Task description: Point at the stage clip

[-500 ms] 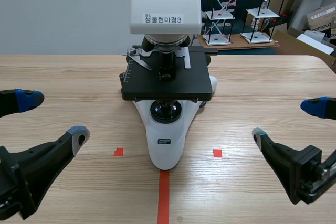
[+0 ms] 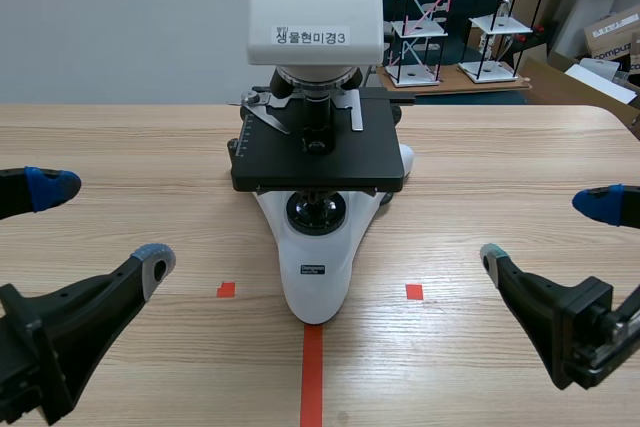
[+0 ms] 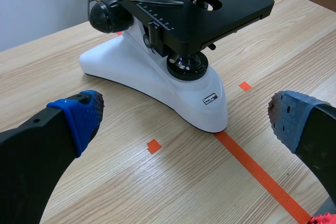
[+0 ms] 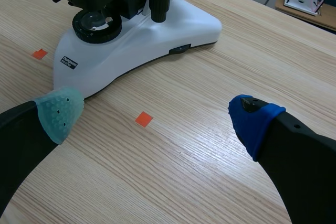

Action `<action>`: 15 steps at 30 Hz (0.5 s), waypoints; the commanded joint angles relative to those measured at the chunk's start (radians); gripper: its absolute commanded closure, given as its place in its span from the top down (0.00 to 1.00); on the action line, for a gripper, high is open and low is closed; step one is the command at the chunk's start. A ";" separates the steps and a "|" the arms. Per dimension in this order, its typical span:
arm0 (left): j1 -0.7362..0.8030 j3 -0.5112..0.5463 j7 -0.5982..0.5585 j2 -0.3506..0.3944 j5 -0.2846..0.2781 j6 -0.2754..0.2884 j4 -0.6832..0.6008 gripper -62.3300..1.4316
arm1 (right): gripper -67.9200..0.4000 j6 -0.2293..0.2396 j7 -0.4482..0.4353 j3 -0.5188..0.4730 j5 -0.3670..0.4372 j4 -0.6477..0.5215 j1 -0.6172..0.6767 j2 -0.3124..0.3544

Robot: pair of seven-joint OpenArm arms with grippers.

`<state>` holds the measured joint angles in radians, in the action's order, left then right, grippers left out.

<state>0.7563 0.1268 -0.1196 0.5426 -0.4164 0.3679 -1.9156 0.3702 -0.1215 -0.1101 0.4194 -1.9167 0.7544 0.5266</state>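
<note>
Nearest: orange-red tape line (image 2: 312, 377) on the wooden worktop (image 2: 120, 147), running up to the microscope's foot.

left jaws: well above the worktop at the left, spread wide and holding nothing. The pads (image 2: 155, 259) face each other (blue one higher, grey one lower).

right jaws: well above the worktop at the right, equally wide and empty, pads (image 2: 492, 259) facing each other.

tape squares (image 2: 226, 290): two, one on each side of the foot.

microscope (image 2: 315, 267): white foot and black stage (image 2: 320, 162), centred between the arms and well apart from both.

stage clip (image 2: 264, 110): a curved silver arm on the stage's rear left, just beside the objectives (image 2: 318, 97), which crowd it from above.

Beyond the worktop: white model racks (image 2: 420, 17) and a cardboard box (image 2: 610, 32).

Change: the left jaws have opened slightly wider. The right arm and microscope are as before.
</note>
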 commanded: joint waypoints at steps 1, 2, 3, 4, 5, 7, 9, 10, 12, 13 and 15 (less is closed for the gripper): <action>0.005 -0.003 -0.011 -0.008 -0.006 -0.002 -0.010 1.00 | 0.90 -0.003 -0.015 -0.011 0.011 -0.012 -0.003 0.011; 0.005 -0.003 -0.011 -0.008 -0.006 -0.001 -0.010 1.00 | 0.90 -0.003 -0.015 -0.011 0.011 -0.012 -0.003 0.011; 0.005 -0.003 -0.011 -0.008 -0.006 0.002 -0.010 1.00 | 0.90 -0.003 -0.015 -0.011 0.011 -0.012 -0.003 0.011; 0.005 -0.003 -0.011 -0.008 -0.006 0.002 -0.010 1.00 | 0.90 -0.003 -0.015 -0.011 0.011 -0.012 -0.003 0.011; 0.005 -0.003 -0.011 -0.008 -0.006 0.002 -0.010 1.00 | 0.90 -0.003 -0.015 -0.011 0.011 -0.012 -0.003 0.011; 0.005 -0.003 -0.011 -0.008 -0.006 0.002 -0.010 1.00 | 0.90 -0.003 -0.015 -0.011 0.011 -0.012 -0.003 0.011; 0.005 -0.003 -0.011 -0.008 -0.006 0.002 -0.010 1.00 | 0.90 -0.003 -0.014 -0.011 0.011 -0.012 -0.003 0.011; 0.005 -0.003 -0.011 -0.008 -0.006 0.002 -0.010 1.00 | 0.90 -0.003 -0.014 -0.011 0.011 -0.012 -0.003 0.011; 0.005 -0.003 -0.011 -0.008 -0.007 0.002 -0.010 1.00 | 0.90 -0.003 -0.014 -0.011 0.011 -0.012 -0.003 0.011; 0.005 -0.003 -0.011 -0.008 -0.007 0.002 -0.010 1.00 | 0.90 -0.003 -0.014 -0.011 0.011 -0.012 -0.003 0.011; 0.005 -0.003 -0.011 -0.008 -0.007 -0.005 -0.010 1.00 | 0.90 -0.003 -0.014 -0.011 0.011 -0.012 -0.003 0.011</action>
<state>0.7563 0.1268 -0.1196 0.5426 -0.4164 0.3679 -1.9156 0.3702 -0.1215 -0.1101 0.4194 -1.9167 0.7544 0.5266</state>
